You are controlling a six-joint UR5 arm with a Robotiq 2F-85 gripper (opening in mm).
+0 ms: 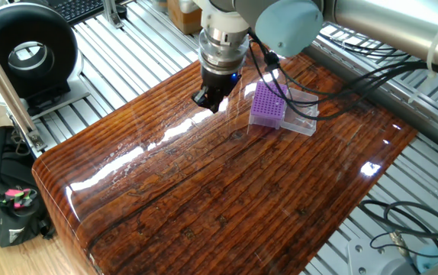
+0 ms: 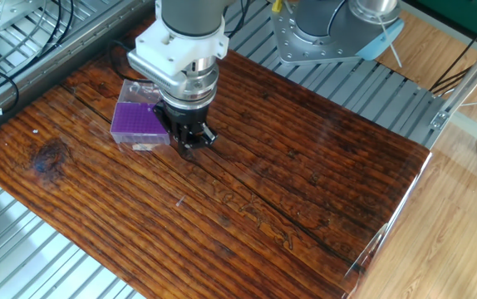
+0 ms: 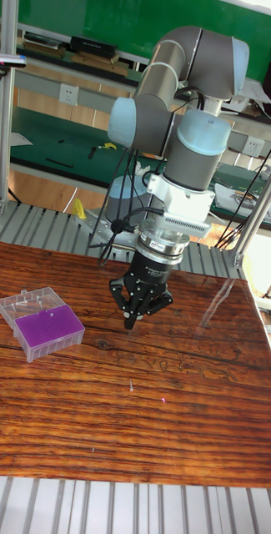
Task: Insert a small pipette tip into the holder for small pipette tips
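Now the black three-finger claw (image 3: pixel 132 321) hangs pinched together just above the glossy, ridged dark-wood bench (image 1: pixel 227 198), whether gripping anything, I cannot tell. Just beside it sits the purple rectangular holder block (image 2: pixel 136 120), its top finely dotted, joined to a clear plastic box (image 3: pixel 28 302).

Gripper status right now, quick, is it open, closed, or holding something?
Gripper: fingers drawn together, pointing down at the wooden table beside the purple holder. Whether a pipette tip sits between them is too small to tell.
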